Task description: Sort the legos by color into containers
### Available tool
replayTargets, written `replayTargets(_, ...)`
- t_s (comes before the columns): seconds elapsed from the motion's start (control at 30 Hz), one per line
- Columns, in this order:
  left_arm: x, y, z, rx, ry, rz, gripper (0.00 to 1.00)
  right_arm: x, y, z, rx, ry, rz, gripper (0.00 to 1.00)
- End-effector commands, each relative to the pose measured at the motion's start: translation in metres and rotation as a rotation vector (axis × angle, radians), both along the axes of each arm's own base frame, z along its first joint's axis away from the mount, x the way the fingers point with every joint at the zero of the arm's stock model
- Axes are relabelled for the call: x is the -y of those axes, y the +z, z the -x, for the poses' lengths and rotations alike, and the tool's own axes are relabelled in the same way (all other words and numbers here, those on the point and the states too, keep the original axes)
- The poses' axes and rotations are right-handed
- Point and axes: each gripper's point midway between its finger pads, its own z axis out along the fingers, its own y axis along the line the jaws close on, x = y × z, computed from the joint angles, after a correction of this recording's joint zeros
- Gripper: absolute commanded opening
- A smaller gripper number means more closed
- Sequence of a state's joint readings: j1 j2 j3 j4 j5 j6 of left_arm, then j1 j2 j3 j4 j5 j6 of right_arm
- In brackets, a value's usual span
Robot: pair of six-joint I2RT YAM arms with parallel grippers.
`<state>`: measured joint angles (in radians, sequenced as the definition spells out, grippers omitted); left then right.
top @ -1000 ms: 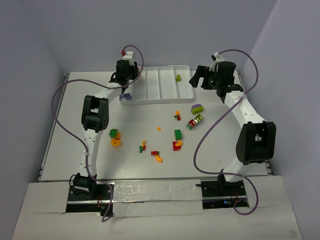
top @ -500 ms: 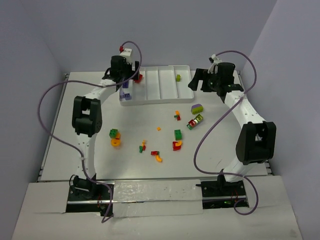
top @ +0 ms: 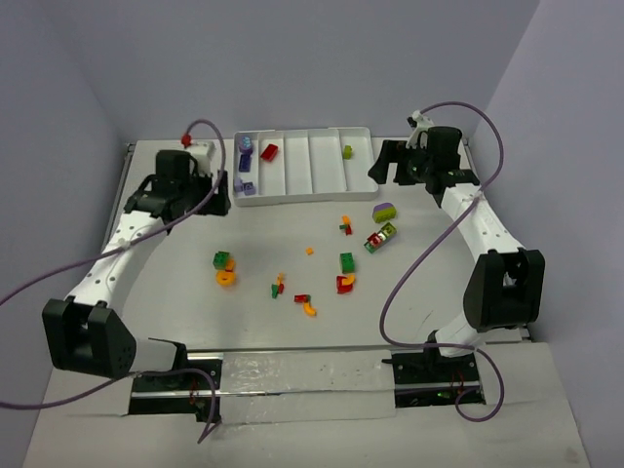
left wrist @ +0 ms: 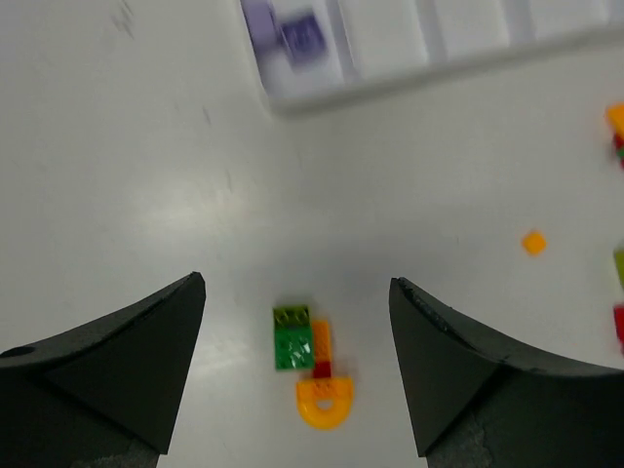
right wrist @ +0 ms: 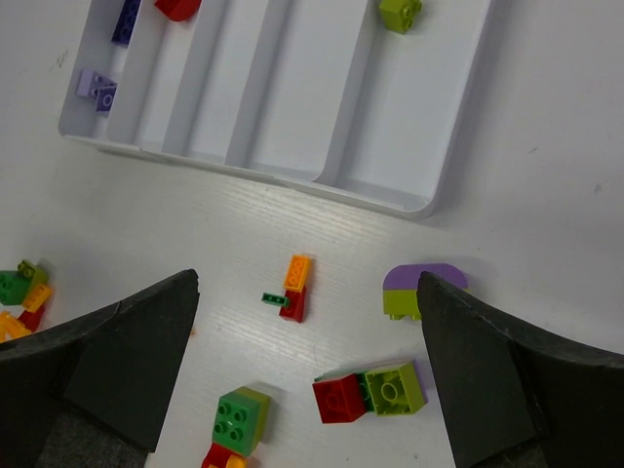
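A: Gripper status?

B: Left gripper (left wrist: 297, 285) is released, jaws wide, nothing between them. It hangs over the table (left wrist: 127, 146), just off the near-left corner of the white tray (top: 307, 198). Right gripper (right wrist: 308, 281) is also spread and empty, above the table off the tray's right end.

A: Tray contents?

B: Five compartments. The leftmost holds a lilac brick (right wrist: 97, 86) at the near end and a darker purple brick (right wrist: 125, 19) at the far end. The second from left has a red brick (top: 269, 151) at the far end. The rightmost has a lime brick (right wrist: 400, 12), also at the far end.

A: Loose ones?

B: All on the table, on the near side of the tray.
- **Left wrist view:** a dark green brick (left wrist: 291, 336) touches an orange brick (left wrist: 322, 343), with a yellow-orange arch piece (left wrist: 325, 402) right against them. A small orange piece (left wrist: 532, 242) sits alone, well apart.
- **Right wrist view:** a purple-over-lime brick (right wrist: 421, 290) lies near the tray's right corner. A red-and-lime pair (right wrist: 370, 393) sits side by side, touching. An orange-on-red stack (right wrist: 294, 286) has a tiny green bit beside it. There is also a four-stud green brick (right wrist: 242, 419).

A: Mid-table?

B: A red-and-yellow cluster (top: 345, 284) sits just near of that green brick. A few red, orange and green bits (top: 305, 302) lie to its left, too small to tell shapes.
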<state>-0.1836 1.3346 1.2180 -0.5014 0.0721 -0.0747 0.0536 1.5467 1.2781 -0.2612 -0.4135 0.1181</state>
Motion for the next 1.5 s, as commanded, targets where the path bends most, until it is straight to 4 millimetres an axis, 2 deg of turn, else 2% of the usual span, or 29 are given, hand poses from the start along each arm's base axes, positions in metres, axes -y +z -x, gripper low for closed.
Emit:
replayTargets(0.0, 0.004, -0.078, 0.055, -0.347, 0.038, -0.062, 0.86, -0.003, 0.006, 0.005, 0.012, 0.019, -0.010, 1.00)
replayTargets(0.07, 0.005, -0.097, 0.067, -0.414, 0.062, -0.092, 0.86, -0.002, 0.006, 0.007, 0.011, 0.020, -0.007, 1.00)
replayTargets(0.2, 0.000, -0.123, 0.073, -0.481, 0.078, -0.145, 0.85, 0.000, 0.005, 0.008, 0.012, 0.015, 0.011, 1.00)
replayTargets(0.37, -0.002, -0.134, 0.067, -0.487, 0.092, -0.169, 0.81, 0.001, 0.001, 0.009, 0.002, 0.017, 0.017, 1.00)
replayTargets(0.57, 0.002, -0.151, 0.071, -0.545, 0.072, -0.166, 0.74, 0.000, 0.000, 0.006, -0.006, 0.020, 0.016, 1.00)
replayTargets(0.8, 0.006, -0.163, 0.074, -0.572, 0.052, -0.155, 0.72, 0.000, -0.004, 0.006, -0.016, 0.024, 0.018, 1.00)
replayTargets(1.2, 0.000, -0.187, 0.078, -0.610, 0.042, -0.202, 0.56, 0.000, -0.004, 0.005, -0.017, 0.029, 0.022, 1.00)
replayTargets(1.3, 0.000, -0.189, 0.079, -0.611, 0.033, -0.205, 0.49, 0.000, -0.004, 0.005, -0.016, 0.028, 0.025, 1.00)
replayTargets(1.47, -0.003, -0.181, 0.072, -0.578, 0.041, -0.217, 0.17, -0.001, -0.003, 0.005, -0.016, 0.031, 0.014, 1.00)
